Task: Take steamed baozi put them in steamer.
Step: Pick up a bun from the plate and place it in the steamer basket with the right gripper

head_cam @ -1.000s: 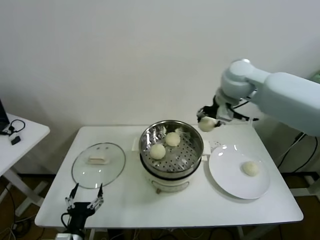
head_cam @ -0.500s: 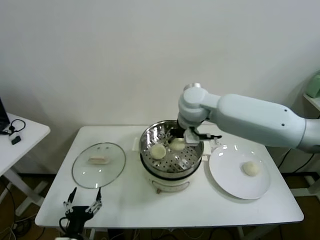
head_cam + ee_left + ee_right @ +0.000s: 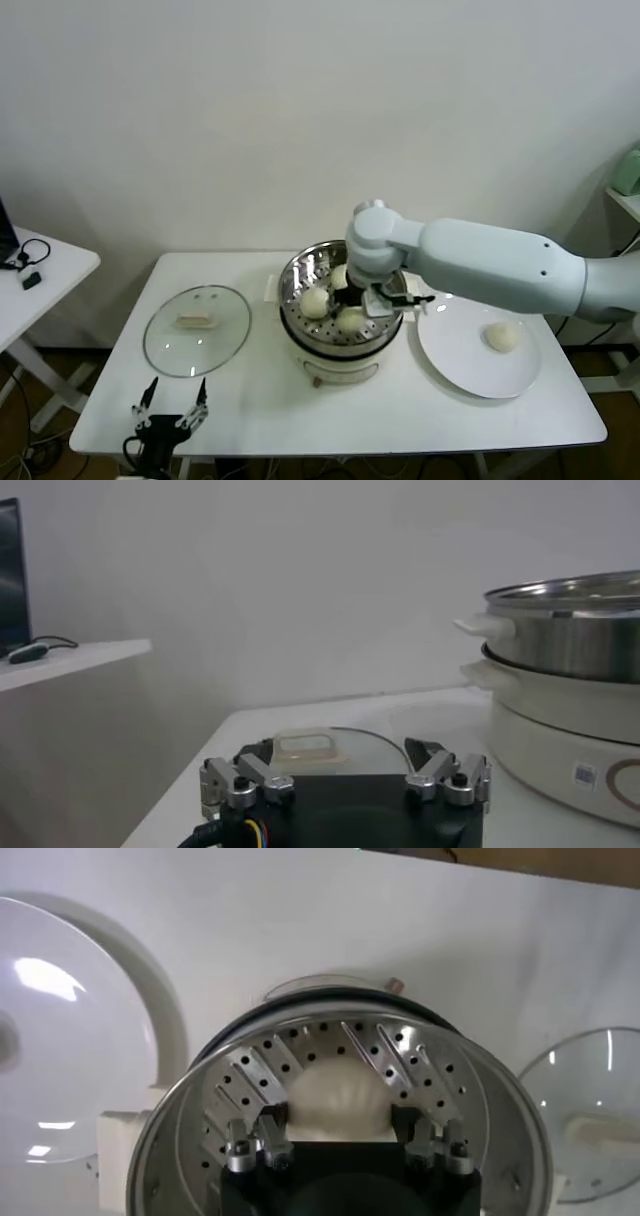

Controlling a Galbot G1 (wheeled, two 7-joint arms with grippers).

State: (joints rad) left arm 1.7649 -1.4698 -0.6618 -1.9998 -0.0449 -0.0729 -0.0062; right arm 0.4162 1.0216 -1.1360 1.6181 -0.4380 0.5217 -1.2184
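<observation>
My right gripper [image 3: 357,301] down inside steamer [image 3: 342,300], fingers pressed tight on bun [image 3: 335,1099]. Same bun sits low in basket, near 6 o'clock. Two more baozi in steamer: one [image 3: 316,303] at 9 o'clock, one [image 3: 340,275] at 12 o'clock, partly behind my arm. Last bun [image 3: 501,336] on white plate [image 3: 450,345], at 3 o'clock from pot. My left gripper [image 3: 171,418] waits at table's near edge, fingers spread apart, just beside glass lid [image 3: 196,330].

shiny perforated metal steamer [image 3: 318,268], smooth matt baozi [image 3: 316,302]
</observation>
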